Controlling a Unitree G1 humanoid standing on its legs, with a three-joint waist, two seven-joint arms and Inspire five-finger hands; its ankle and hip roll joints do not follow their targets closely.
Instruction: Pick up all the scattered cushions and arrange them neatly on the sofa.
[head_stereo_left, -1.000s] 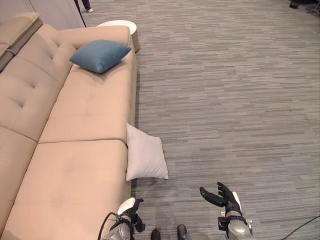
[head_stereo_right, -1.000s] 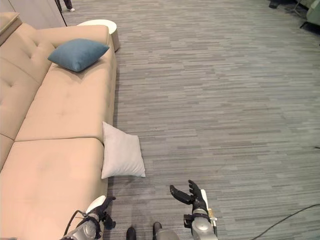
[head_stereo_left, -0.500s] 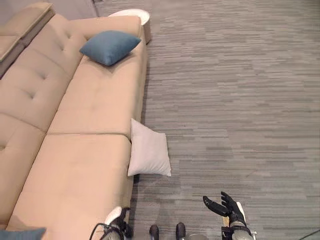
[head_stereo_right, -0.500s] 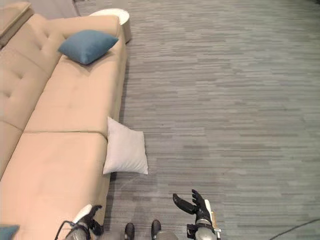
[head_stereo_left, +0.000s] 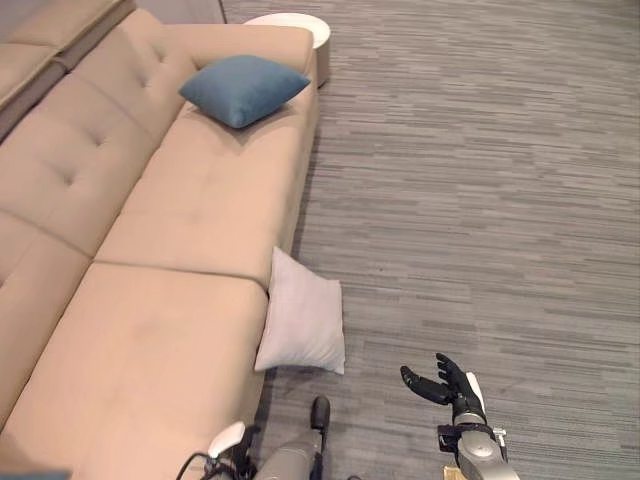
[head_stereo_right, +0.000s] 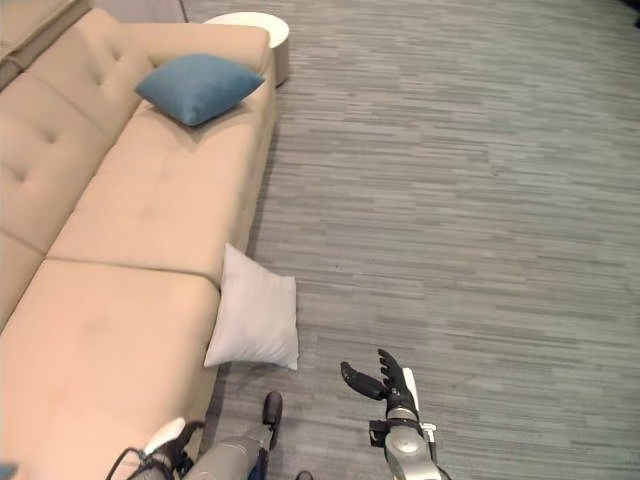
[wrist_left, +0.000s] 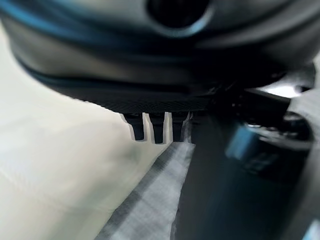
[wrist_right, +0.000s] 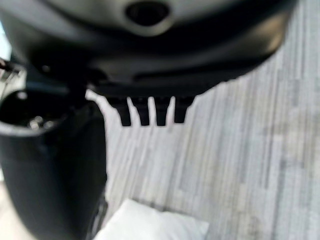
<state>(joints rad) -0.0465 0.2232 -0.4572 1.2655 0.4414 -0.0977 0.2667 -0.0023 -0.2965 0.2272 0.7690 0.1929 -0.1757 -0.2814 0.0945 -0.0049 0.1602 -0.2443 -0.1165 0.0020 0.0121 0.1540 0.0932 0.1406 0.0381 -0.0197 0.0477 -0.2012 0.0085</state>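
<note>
Pale cushion (head_stereo_left: 302, 325) leaning on sofa (head_stereo_left: 170, 300), right hand (head_stereo_left: 440, 381) spread, nearby, empty

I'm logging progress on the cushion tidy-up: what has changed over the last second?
Little among the things: the view has shifted, so the camera moved. The right hand still hangs open over the carpet, holding nothing; the left hand sits lower by the sofa's edge. The white cushion still leans on the sofa front, and the blue cushion still lies on the seat.

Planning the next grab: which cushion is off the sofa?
The pale grey cushion, on the floor leaning against the sofa front. The blue cushion already lies on the seat.
</note>
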